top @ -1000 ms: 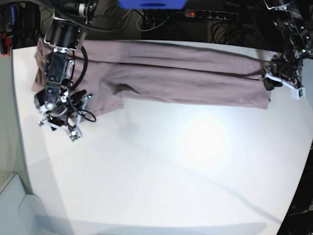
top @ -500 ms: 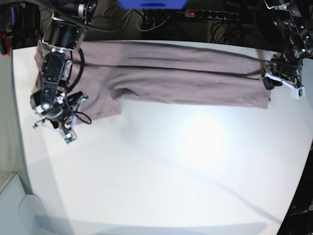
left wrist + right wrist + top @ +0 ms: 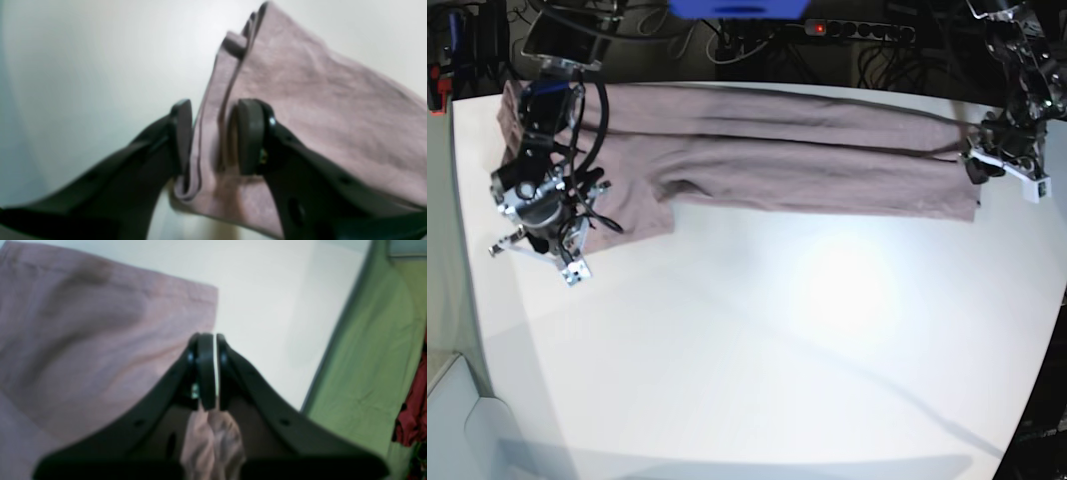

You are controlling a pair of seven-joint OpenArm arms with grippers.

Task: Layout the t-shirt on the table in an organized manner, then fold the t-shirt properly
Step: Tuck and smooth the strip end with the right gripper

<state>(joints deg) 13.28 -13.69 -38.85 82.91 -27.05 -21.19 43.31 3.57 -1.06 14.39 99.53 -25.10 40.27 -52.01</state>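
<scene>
The t-shirt lies as a long, narrow band along the far edge of the table, already doubled lengthwise, with one flap hanging lower toward the near side at the base view's left. At the band's other end, the left gripper hovers over a stacked cloth edge — the jaws stand partly apart, holding nothing. At the flap end, the right gripper has its jaws nearly together but empty, above a small bunch of cloth, which gathers just behind the pads in the right wrist view; beyond it a squared shirt edge lies flat on the white surface. Judged from this arrangement, the laying-out appears done and a first lengthwise fold is in place; neither end is gripped. What seems left is tucking in the lower flap and folding the band crosswise into a compact packet.
</scene>
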